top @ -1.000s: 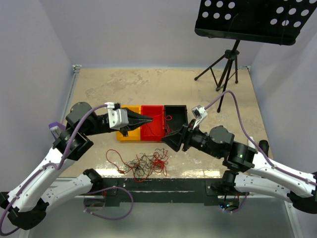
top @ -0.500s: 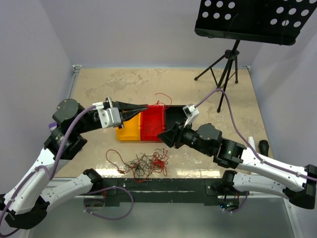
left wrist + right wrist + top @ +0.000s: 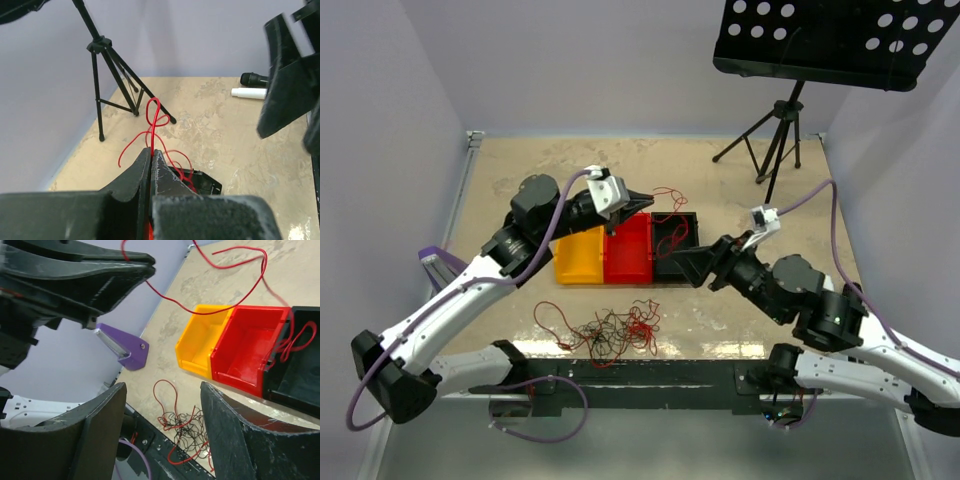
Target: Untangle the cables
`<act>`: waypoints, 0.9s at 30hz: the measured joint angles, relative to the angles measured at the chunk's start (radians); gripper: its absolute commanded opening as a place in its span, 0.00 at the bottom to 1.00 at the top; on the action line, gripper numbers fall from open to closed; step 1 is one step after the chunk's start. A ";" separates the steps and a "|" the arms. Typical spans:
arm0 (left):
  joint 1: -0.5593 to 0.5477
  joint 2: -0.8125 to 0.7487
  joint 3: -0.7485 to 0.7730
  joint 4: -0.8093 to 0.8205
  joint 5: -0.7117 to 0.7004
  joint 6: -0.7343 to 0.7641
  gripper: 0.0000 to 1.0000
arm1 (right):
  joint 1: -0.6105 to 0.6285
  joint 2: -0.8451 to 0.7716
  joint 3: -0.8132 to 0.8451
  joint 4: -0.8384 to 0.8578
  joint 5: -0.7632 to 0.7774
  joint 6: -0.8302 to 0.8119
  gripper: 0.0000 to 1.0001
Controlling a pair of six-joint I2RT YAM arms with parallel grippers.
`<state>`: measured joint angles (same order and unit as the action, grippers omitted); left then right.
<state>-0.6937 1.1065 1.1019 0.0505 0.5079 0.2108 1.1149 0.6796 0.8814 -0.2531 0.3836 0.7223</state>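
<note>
The cables (image 3: 608,331) lie as a tangled heap of thin red and black wires near the table's front edge, also in the right wrist view (image 3: 186,426). My left gripper (image 3: 646,200) hangs above the bins, shut on one red cable (image 3: 153,113). That cable (image 3: 669,196) loops in the air and trails down into the black bin (image 3: 686,222). My right gripper (image 3: 672,264) stands open just in front of the black bin, nothing between its fingers (image 3: 102,427). In the right wrist view the red cable (image 3: 239,288) arcs above the bins.
Yellow (image 3: 577,258), red (image 3: 628,252) and black bins stand side by side mid-table. A tripod (image 3: 768,132) stands at the back right under a perforated black tray. A purple block (image 3: 436,261) sits at the left edge. A white tube (image 3: 249,92) lies at the far right.
My left gripper has swung right and farther back, drawing the red cable up over the black bin. My right gripper has pulled back to the right and opened wider.
</note>
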 measured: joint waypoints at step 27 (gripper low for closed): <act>-0.001 0.372 0.059 0.188 -0.137 -0.078 0.00 | 0.000 -0.055 -0.001 -0.196 0.142 0.059 0.65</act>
<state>-0.6949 1.4788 1.1606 0.2382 0.3710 0.1326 1.1149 0.6247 0.8803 -0.4488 0.5251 0.7811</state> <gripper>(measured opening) 0.019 0.648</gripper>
